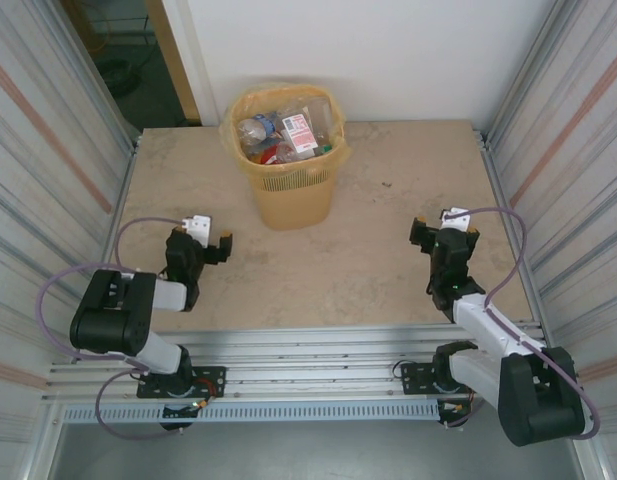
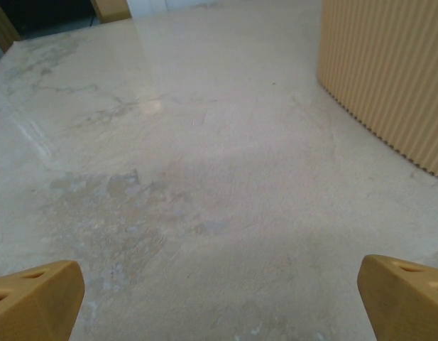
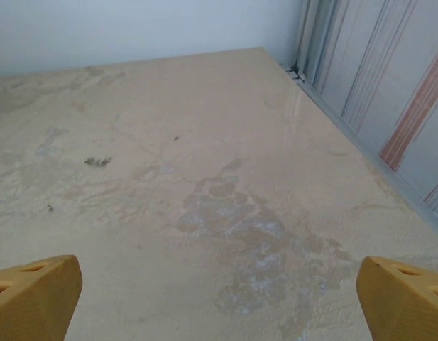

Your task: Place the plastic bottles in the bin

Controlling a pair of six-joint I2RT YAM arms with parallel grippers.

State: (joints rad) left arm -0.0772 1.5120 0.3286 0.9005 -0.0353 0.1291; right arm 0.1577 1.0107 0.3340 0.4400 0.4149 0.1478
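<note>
Evidently the bottles lay heaped together inside the bin, a jumble of clear plastic, red and white labels and a bit of green reaching up near its rim. The bin stood upright at the far middle of the table, close to the white back wall, with a yellow bag folded out over its rim and a band of small holes lower down. From above, the left gripper sat low over the table on the near left, and the foot of the bin was a little ahead of it and to its right, apart from it. Its wrist camera showed the left gripper spread wide, a yellow fingertip at each lower corner. Bare, stained tabletop lay between them and the ribbed orange side of the bin rose at the upper right; the fingers had hold of nothing. The right gripper hung well above the table on the near right, well apart from the bin. In its own wrist view the right gripper was just as wide open, with yellow fingertips at the lower corners. A worn, blotchy patch of table lay between them, and a ribbed side panel ran along the table's right edge. It gripped nothing either.
</note>
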